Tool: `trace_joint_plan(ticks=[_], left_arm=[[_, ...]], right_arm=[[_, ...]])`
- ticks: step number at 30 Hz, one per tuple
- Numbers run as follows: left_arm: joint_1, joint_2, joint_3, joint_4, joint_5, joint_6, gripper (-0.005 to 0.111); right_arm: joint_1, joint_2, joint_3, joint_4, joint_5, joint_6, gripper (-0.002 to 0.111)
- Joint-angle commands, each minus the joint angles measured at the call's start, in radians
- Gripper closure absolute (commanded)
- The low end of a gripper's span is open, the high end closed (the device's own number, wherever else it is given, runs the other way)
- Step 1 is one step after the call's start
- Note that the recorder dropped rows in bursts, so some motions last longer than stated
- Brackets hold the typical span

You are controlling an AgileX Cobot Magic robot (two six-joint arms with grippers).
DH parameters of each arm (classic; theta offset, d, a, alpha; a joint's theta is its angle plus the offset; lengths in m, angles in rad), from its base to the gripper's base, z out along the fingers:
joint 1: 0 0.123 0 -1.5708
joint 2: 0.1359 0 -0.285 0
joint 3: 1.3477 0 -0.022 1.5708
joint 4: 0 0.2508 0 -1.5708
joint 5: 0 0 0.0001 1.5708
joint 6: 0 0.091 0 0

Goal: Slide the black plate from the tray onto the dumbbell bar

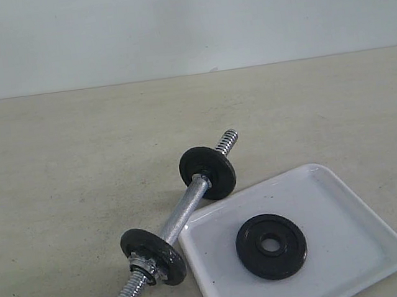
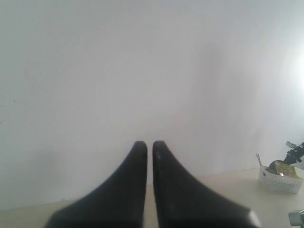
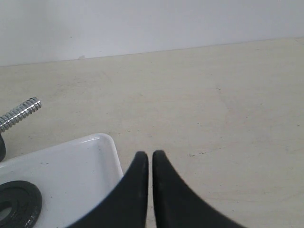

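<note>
The right gripper (image 3: 150,156) is seen with its jaws pressed together on nothing, and a rounded corner of the tray (image 1: 351,209) shows next to its fingers. The left gripper (image 2: 149,145) is likewise closed and empty, and is faced toward a bare white wall (image 2: 142,71).

The shallow white tray is set at the near right of the beige table (image 1: 57,173). The black plate (image 1: 271,246) is laid flat near its middle, clear of the rim. It is a matt black disc with a rough cast surface, a round centre hole, a raised hub ring and a raised outer rim.

Just left of the tray, the dumbbell bar (image 1: 184,212) is laid slantwise. Two small black discs (image 1: 152,256) are carried on it, one at each end of the knurled chrome middle, and the far threaded end is pointed toward the wall.
</note>
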Motion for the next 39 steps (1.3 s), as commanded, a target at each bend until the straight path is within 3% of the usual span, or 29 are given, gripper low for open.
trace_joint_plan(ticks=[1, 16, 27, 36, 39], left_arm=[[0.003, 0.004, -0.003, -0.020, -0.007, -0.042, 0.102], [0.003, 0.004, -0.003, -0.015, -0.021, -0.022, 0.102], [0.003, 0.004, -0.003, -0.013, -0.130, 0.064, 0.102], [0.003, 0.004, -0.003, -0.003, -0.224, 0.287, 0.102], [0.003, 0.004, -0.003, 0.112, -0.222, 0.315, 0.102]], right_arm=[[-0.008, -0.004, 0.000, -0.003, -0.005, 0.000, 0.107], [-0.008, -0.004, 0.000, -0.003, -0.005, 0.000, 0.107], [-0.008, -0.004, 0.000, -0.003, -0.008, 0.000, 0.107], [-0.008, -0.004, 0.000, -0.003, -0.008, 0.000, 0.107], [-0.008, -0.004, 0.000, -0.003, -0.008, 0.000, 0.107]])
